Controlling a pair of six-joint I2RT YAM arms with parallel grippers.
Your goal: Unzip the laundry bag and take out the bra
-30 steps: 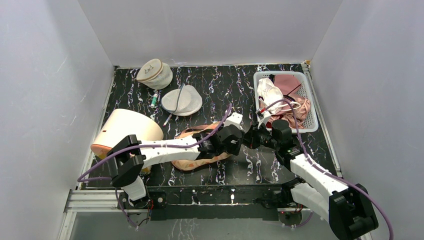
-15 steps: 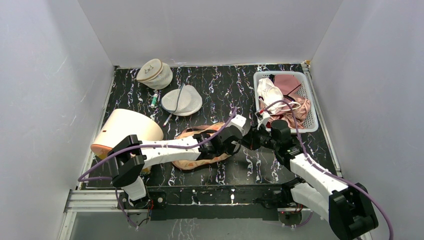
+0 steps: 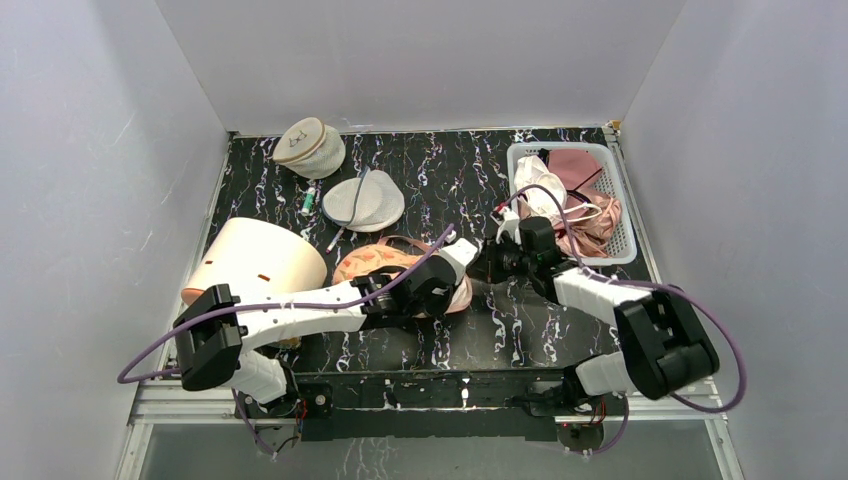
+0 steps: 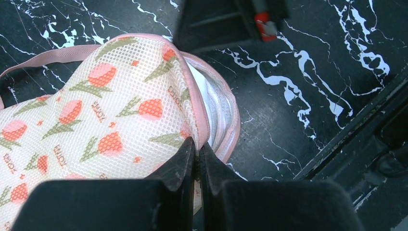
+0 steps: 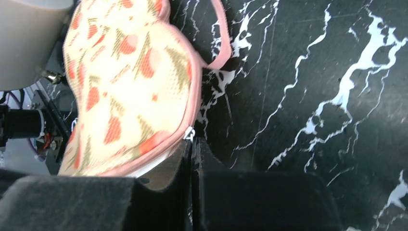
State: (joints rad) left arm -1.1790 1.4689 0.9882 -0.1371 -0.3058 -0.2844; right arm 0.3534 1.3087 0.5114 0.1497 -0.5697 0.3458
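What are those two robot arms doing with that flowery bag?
Two robot arms are working on the flowery laundry bag on the black table. The left claw is shut on the bag's pink edge, and the right claw is pinched shut at the zipper pull. One end gapes open, showing white lining. I can't see the bra yet.

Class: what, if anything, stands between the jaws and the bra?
The laundry bag itself: its floral cover, unzipped only at one end, lies over the contents, and no bra shows in the gap, only white lining.
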